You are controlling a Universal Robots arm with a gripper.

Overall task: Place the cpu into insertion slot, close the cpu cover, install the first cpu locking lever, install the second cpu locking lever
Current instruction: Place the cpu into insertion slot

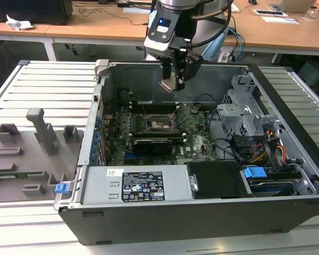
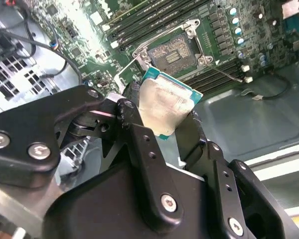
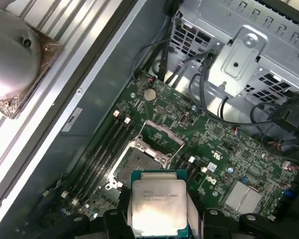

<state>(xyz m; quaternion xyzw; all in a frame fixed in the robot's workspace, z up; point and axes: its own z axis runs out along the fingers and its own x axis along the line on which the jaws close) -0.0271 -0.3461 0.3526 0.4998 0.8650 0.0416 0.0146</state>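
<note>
Step one in hand, looks like: cpu [image 3: 158, 206] pinched by edges in gripper [image 1: 173, 84], held above insertion slot [image 1: 158, 123], well apart. cpu cover [image 3: 162, 137] seemingly raised. Seating calls for chip squared and level, imo.

The cpu [image 3: 158, 206] has a dull, smeared silver metal top, the claw [image 2: 163, 117] is matt black with bright metal screw heads, and the computer case [image 1: 138, 79] is plain grey sheet metal on a ribbed metal desk [image 1: 42, 85].
</note>
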